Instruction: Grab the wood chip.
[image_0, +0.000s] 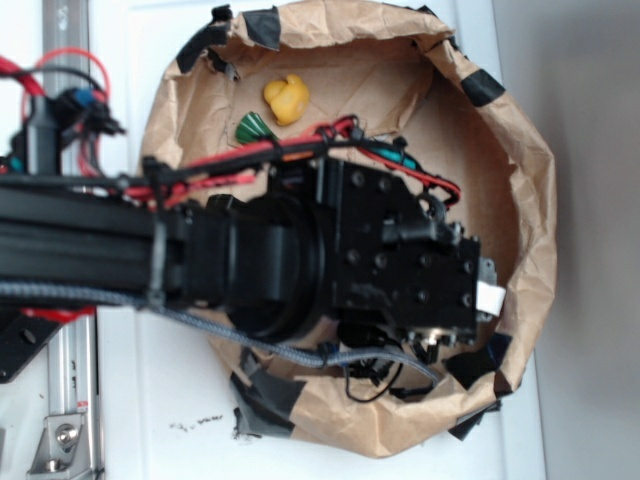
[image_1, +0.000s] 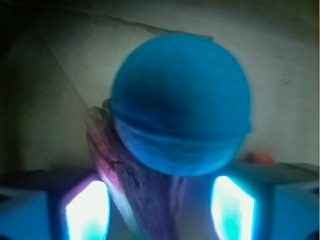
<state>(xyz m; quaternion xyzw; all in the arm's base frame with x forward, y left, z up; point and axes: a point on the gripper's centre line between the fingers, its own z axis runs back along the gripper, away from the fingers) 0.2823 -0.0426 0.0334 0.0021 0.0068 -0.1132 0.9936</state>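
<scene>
Hovered low over the bin (image_0: 520, 140), gripper (image_1: 160, 210) with jaws apart, nothing clamped. Saw the chip (image_1: 122, 170) between the fingers (image_1: 87, 210) in the wrist view, running up under the ball (image_1: 180, 102) and touching it. Looked light, stiff, rough, likely brittle at the jagged edges. Judged the near end, clear of the ball, the best hold across its narrow width.

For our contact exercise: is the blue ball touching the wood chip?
Cannot tell. In the blurred wrist view the blue ball overlaps the wood chip with no visible gap, but overlap alone doesn't prove contact; the exterior view hides both.
</scene>
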